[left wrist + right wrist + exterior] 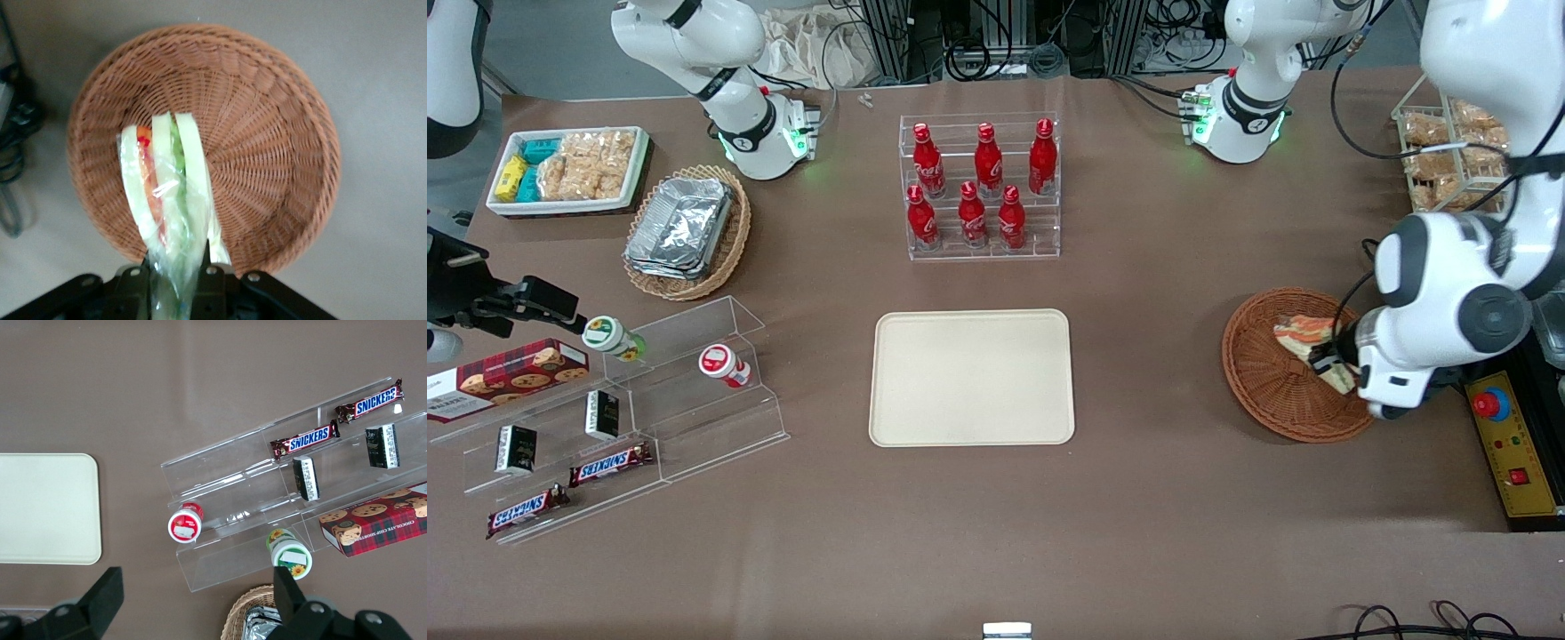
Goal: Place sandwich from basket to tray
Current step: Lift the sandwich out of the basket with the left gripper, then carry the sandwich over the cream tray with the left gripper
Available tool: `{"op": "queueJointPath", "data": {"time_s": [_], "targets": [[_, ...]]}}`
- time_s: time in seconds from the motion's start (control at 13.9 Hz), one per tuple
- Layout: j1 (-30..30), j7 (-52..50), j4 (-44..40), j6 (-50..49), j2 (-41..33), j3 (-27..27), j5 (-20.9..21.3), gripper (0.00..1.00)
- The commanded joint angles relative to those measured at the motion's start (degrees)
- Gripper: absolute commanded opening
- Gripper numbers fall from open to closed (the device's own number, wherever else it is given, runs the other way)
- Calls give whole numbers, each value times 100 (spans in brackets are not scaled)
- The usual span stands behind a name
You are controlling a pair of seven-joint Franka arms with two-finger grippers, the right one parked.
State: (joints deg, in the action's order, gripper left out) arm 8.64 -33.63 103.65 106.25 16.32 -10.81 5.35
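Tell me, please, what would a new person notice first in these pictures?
Probably the gripper shut on the wrapped sandwich over the reddish-brown basket at the working arm's end. Next, the bare cream tray mid-table, with the red bottles farther from the front camera.

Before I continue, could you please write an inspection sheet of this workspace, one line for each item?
Surface: brown table, flat.
Sandwich: plastic-wrapped, over the basket, between the gripper's fingers.
Basket: at the working arm's end of the table.
Tray: bare, mid-table.
Clutter: red bottles in a clear rack; Snickers bars and cookie box on a clear stand; foil containers; snack bin.
Gripper: shut on the sandwich.
Cables: black cable on the table.
Surroundings: emergency-stop box.
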Motion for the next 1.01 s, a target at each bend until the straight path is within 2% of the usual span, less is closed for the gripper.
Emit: {"op": "queueJointPath", "data": {"time_s": [0.0, 0.22, 0.43, 0.58, 0.65, 0.79, 0.94], "targets": [[6, 286, -1176, -1348, 20, -132, -43, 0], [-11, 523, -1769, -2081, -14, -429, -184, 0], [-20, 1032, -1726, -2161, -129, -1280, -131, 0], [-72, 990, -1726, -1960, 2, -1992, 18, 0], [-230, 920, -1717, -1768, 99, -2160, 71, 0], [-861, 692, -1734, -1442, 257, -2171, 185, 0], [-1398, 612, -1761, -1047, 651, -2171, 562, 1]]}}
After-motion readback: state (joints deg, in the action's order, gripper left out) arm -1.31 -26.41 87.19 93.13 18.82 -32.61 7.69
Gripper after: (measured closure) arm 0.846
